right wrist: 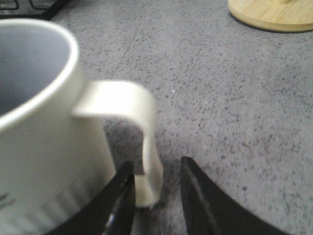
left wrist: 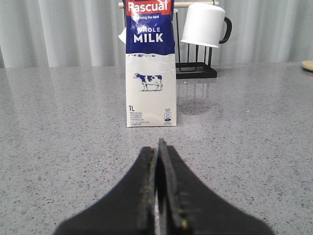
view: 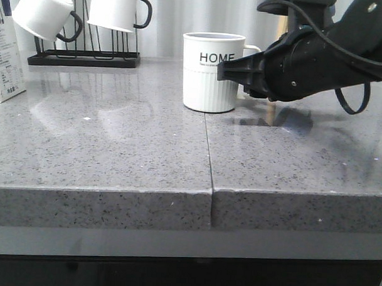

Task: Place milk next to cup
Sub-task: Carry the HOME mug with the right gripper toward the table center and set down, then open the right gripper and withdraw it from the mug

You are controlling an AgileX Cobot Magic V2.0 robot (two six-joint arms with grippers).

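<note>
Your right gripper straddles the white ribbed "HOME" mug's handle, fingers narrowly parted — left gripper pinched closed, tall white-and-blue milk carton at its 12 o'clock.

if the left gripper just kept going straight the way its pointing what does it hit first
Most likely the milk. In the left wrist view the shut left gripper points straight at the upright carton, with only bare counter between them, though the gap's depth is hard to judge.
</note>
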